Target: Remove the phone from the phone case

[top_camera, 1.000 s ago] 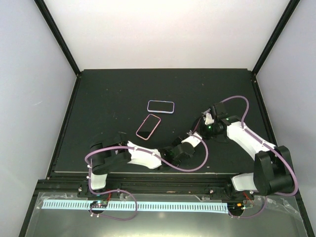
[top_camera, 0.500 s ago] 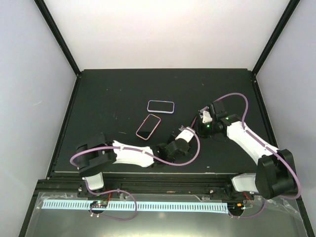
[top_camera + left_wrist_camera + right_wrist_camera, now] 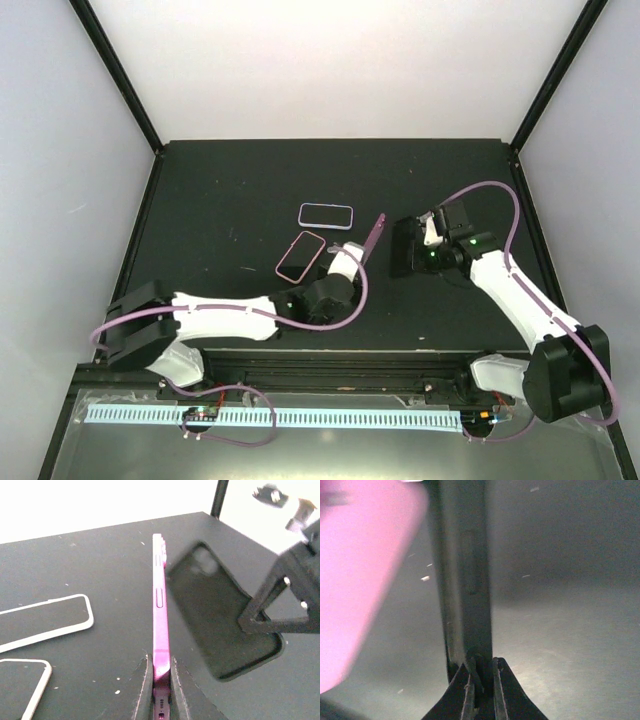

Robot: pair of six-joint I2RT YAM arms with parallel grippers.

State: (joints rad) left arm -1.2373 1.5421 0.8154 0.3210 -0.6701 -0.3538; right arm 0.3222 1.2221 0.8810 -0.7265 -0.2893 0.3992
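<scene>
**Table [image 3: 220,190] with two arms meeting right of centre.** The left arm [image 3: 225,315] reaches in low from the near left corner. The right arm [image 3: 520,295] bends in from the near right.

- **Right gripper [image 3: 481,669]:** fingers pinched on one thin wall of the phone case [image 3: 220,612], a black shell held off the table.
- **Left gripper [image 3: 160,661]:** fingers clamped on the bottom end of the phone [image 3: 159,595], a magenta handset held on edge above the table with its side buttons showing.
- **Relation:** the phone is just beside the case and apart from it. The top view shows a gap between them.

**Step in hand, as judged.** The phone looks fully out of the case. The next moves are probably to carry the two clear of each other and set them down.
- Draw the hands apart sideways.
- Keep both pinches firm, since each grips only a narrow edge.
- Lower the phone flat rather than on its edge, away from the things already lying on the table.

**Containers.** The phone case appears empty: its camera opening is visible and nothing sits in it. Near the table's middle lie a white-rimmed item [image 3: 326,215] and, just beside it, a pink-rimmed item [image 3: 301,256]. Whether these are phones or empty cases cannot be told.
</scene>
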